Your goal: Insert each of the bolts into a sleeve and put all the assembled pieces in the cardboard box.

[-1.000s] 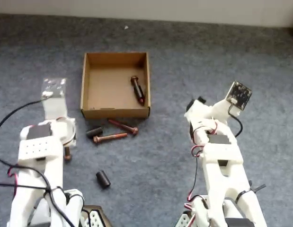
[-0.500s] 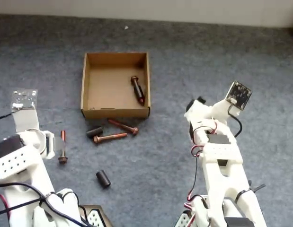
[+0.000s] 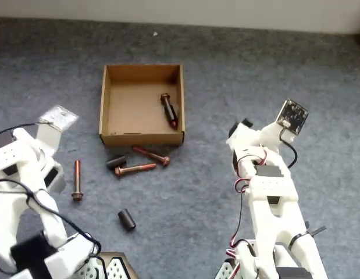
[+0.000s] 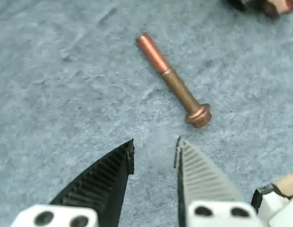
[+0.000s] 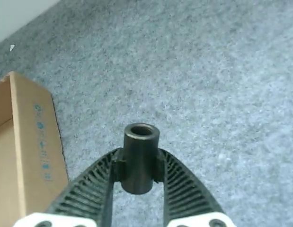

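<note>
Copper-coloured bolt (image 4: 177, 85) lies flat on grey carpet (image 4: 51, 71) just ahead of the left gripper (image 4: 153, 150). The gripper's jaws are parted with nothing between them. The bolt does not touch either fingertip. Its flanged head is the end nearer the gripper, and its threaded end points away.

In the high view this same bolt (image 3: 77, 180) lies alone beside the left arm (image 3: 22, 168), well to the left of the other loose parts.

The right gripper (image 5: 139, 157) is clamped on a dark sleeve (image 5: 141, 137). The sleeve stands upright between the ribbed fingers with its open bore facing the camera. It is held above the carpet, to the right of the cardboard box (image 5: 23, 142) and apart from it.

From above, the cardboard box (image 3: 102, 104) sits at the middle of the carpet. One assembled piece (image 3: 169, 110) lies inside, near its right wall. Just in front of the box lie two more bolts (image 3: 135, 170) and a second sleeve (image 3: 116, 162). A third sleeve (image 3: 127, 220) lies farther forward on its own.
</note>
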Controlling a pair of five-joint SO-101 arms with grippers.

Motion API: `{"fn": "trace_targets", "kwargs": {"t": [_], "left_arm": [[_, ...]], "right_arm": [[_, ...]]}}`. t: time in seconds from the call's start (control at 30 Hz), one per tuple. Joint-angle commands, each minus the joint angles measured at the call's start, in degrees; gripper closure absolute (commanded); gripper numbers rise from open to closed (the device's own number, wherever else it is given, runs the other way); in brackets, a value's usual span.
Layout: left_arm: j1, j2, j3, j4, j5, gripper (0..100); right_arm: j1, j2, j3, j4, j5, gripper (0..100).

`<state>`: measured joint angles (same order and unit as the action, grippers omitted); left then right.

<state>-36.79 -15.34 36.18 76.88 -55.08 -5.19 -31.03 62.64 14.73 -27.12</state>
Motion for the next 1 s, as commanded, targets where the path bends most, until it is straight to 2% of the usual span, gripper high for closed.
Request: {"fn": "trace_targets", "kwargs": {"t": [0.0,0.17,0.27,0.43,0.57,0.67,0.77,0.87,0.97], "left_arm": [[-0.1,8.5,-2.2,0.1,-6.9,98],[2.4,16.6,-1.9,-0.6,-6.9,99],[7.3,19.7,-1.7,-0.1,-5.9,99],[22.3,21.4,-2.0,-1.9,9.1,99],[35.6,21.3,-2.2,-9.4,23.0,99],[43.0,21.3,-4.0,-13.6,30.1,99],[46.8,21.3,-8.9,-13.5,35.1,99],[47.3,21.3,-13.8,-13.1,38.5,99],[47.1,21.3,-18.3,-8.1,38.9,99]], "right_arm": [[0.4,-2.4,-0.4,-1.3,1.1,99.5],[0.4,-2.4,-0.6,-1.3,1.1,99.5],[0.4,-2.4,-0.7,-1.3,1.1,99.5],[0.6,-2.4,-0.7,-1.3,1.1,99.5],[0.6,-2.4,-0.6,-1.3,1.2,99.5],[0.6,-2.4,-0.6,-1.3,1.2,99.5],[0.6,-2.4,-0.6,-1.3,1.2,99.5],[0.6,-2.4,-0.6,-1.3,1.2,99.5],[0.6,-2.4,-0.6,-1.3,1.2,99.5]]}}
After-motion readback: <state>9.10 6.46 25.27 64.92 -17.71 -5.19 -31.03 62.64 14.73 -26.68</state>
